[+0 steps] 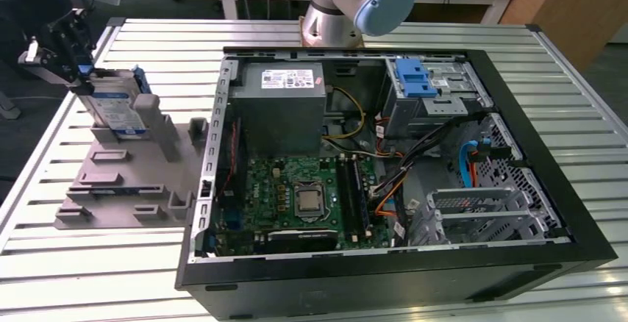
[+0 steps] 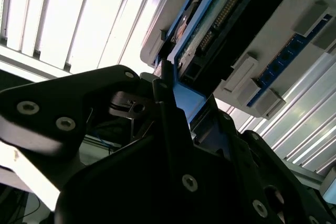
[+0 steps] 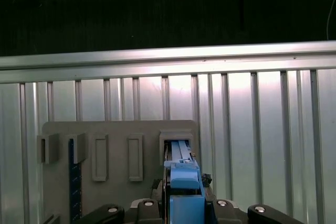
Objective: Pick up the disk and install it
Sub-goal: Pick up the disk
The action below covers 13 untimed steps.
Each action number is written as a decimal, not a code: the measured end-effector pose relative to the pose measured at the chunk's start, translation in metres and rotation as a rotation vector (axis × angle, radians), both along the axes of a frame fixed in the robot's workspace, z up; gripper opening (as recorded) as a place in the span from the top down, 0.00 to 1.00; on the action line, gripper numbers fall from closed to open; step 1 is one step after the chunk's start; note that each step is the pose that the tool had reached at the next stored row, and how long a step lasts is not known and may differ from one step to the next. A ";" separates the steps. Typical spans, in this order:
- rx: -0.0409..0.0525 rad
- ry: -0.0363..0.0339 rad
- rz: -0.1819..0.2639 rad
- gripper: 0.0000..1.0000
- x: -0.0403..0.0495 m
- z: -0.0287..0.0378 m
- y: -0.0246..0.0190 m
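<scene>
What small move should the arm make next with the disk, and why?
Probably a short, straight lift. The disk stands on edge in a slot of the gray holder, and the gripper looks to have its jaws shut on the disk's blue edge, so raising it clear of the slot seems the sensible step.

No print can be read. The disk (image 1: pixel 111 109), at 9 o'clock of the computer case (image 1: pixel 393 281), bears a white-and-blue label. The power supply box (image 1: pixel 279 116), at the case's 11 o'clock corner, bears a white sticker (image 1: pixel 290 79). Both are too small to make out.
</scene>
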<state>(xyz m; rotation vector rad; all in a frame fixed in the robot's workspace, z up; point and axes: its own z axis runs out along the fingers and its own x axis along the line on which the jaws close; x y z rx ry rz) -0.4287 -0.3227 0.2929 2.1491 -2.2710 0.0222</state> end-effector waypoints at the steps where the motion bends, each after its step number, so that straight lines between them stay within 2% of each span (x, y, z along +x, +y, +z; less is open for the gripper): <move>1: 0.0000 -0.0001 0.000 0.64 0.0000 0.0000 0.0000; 9: 0.0003 -0.0006 0.000 0.64 0.0000 0.0003 0.0000; 13: 0.0001 -0.0004 0.000 0.64 0.0000 0.0036 0.0000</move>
